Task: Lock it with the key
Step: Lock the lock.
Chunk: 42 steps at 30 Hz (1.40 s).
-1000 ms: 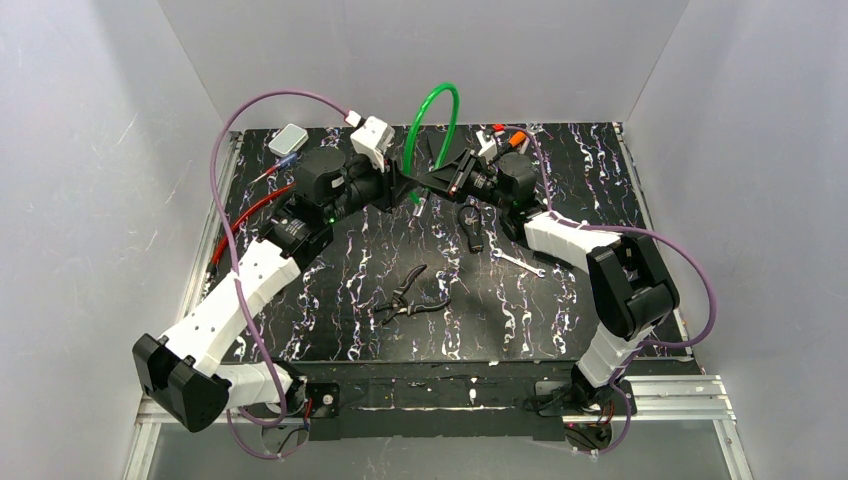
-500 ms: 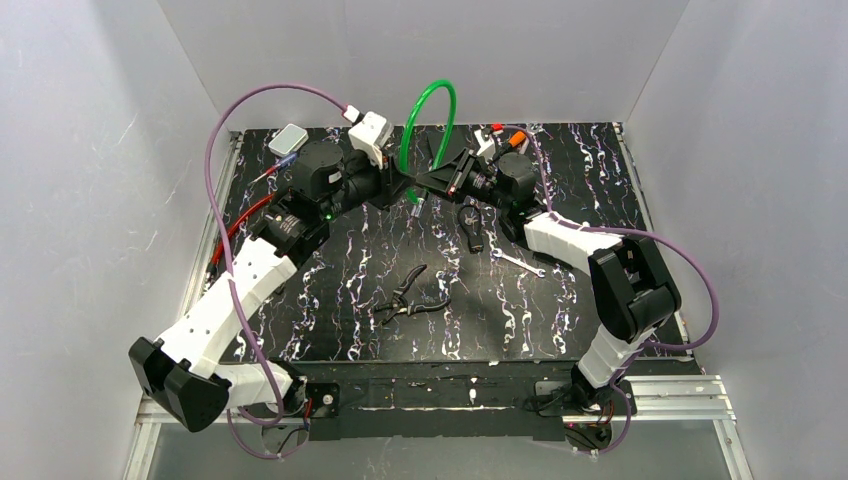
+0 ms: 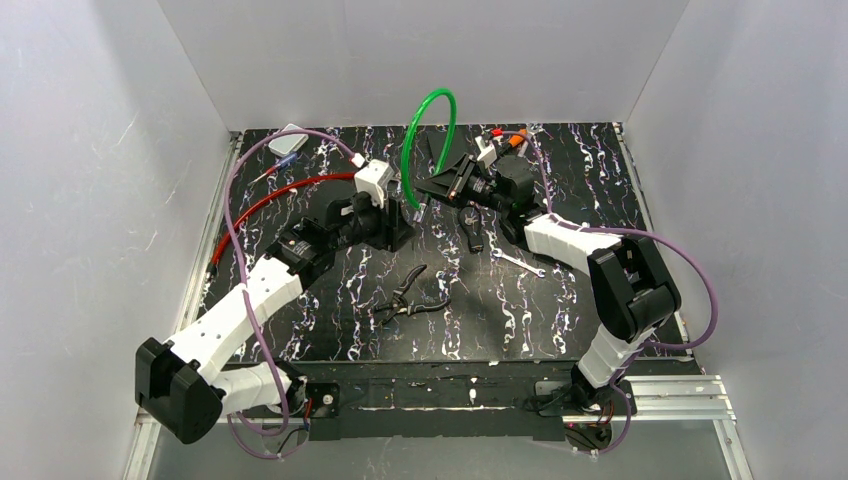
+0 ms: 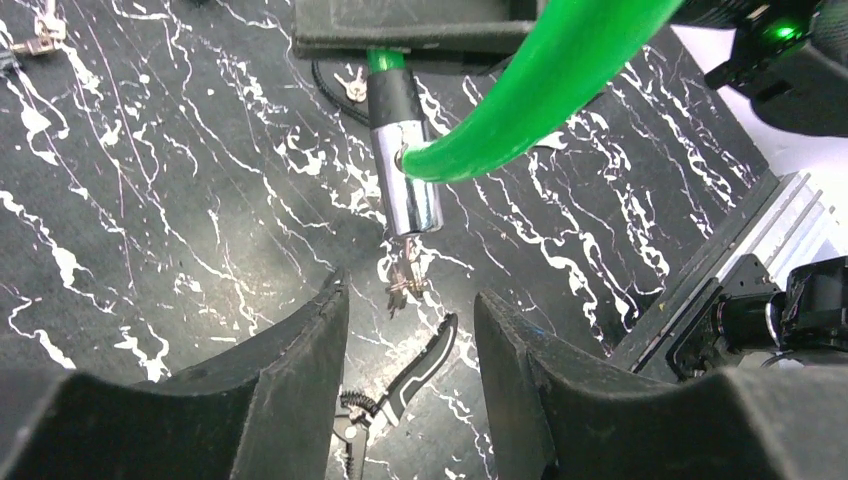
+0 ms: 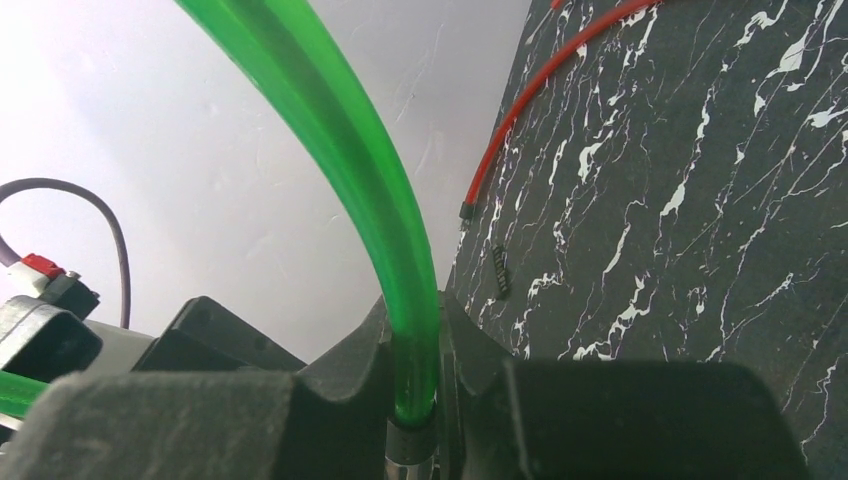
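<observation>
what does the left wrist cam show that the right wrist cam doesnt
Only left wrist: the silver lock barrel with a key at its lower end, the pliers and the open left gripper. Only right wrist: the red cable and the right gripper shut on the green cable. Both: that green cable and the black table.

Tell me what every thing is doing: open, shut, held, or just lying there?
Green cable lock: looped, held up in the air; locked or not, cannot tell.
Key: stuck in the end of the lock's silver barrel, nobody holding it.
Right gripper: shut on the green cable lock.
Left gripper: open, empty, facing the key.
Pliers: lying flat, handles apart.
Wrench: lying flat, untouched.
</observation>
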Motion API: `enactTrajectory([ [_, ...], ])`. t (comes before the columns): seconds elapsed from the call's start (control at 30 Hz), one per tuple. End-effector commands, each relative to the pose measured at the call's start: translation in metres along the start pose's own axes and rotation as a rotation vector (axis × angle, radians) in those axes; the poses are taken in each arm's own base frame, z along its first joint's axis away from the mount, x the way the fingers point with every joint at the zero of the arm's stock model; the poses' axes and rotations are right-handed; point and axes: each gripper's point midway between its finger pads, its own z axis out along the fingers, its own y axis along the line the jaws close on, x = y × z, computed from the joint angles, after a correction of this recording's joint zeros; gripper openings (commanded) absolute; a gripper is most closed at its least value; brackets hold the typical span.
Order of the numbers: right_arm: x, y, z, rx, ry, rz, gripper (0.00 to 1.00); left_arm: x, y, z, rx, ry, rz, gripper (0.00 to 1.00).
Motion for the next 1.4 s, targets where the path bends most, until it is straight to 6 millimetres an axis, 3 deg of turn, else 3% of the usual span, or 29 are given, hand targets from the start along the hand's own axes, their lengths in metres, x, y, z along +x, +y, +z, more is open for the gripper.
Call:
enactTrajectory([
  [0.0, -0.016, 0.036, -0.005, -0.094, -0.053, -0.072, 0.01, -0.023, -0.006, -0.004, 0.021, -0.081, 0.034, 0.46],
  [0.53, -0.016, 0.037, -0.004, -0.101, -0.05, -0.055, 0.01, -0.01, -0.002, 0.011, -0.006, -0.044, 0.074, 0.33],
  [0.77, -0.016, 0.04, -0.005, -0.104, -0.047, -0.035, 0.01, 0.001, -0.001, 0.015, -0.021, -0.018, 0.076, 0.12],
  [0.93, -0.016, 0.037, -0.004, -0.08, -0.044, -0.007, 0.01, 0.015, -0.01, 0.014, -0.026, 0.015, 0.101, 0.0],
  [1.17, -0.024, 0.033, -0.003, -0.06, -0.062, -0.005, 0.01, 0.04, 0.006, 0.006, -0.112, 0.078, 0.066, 0.0],
  [1.37, -0.043, 0.031, -0.006, -0.05, -0.104, -0.015, 0.01, 0.07, 0.001, -0.002, -0.113, 0.159, 0.057, 0.0],
])
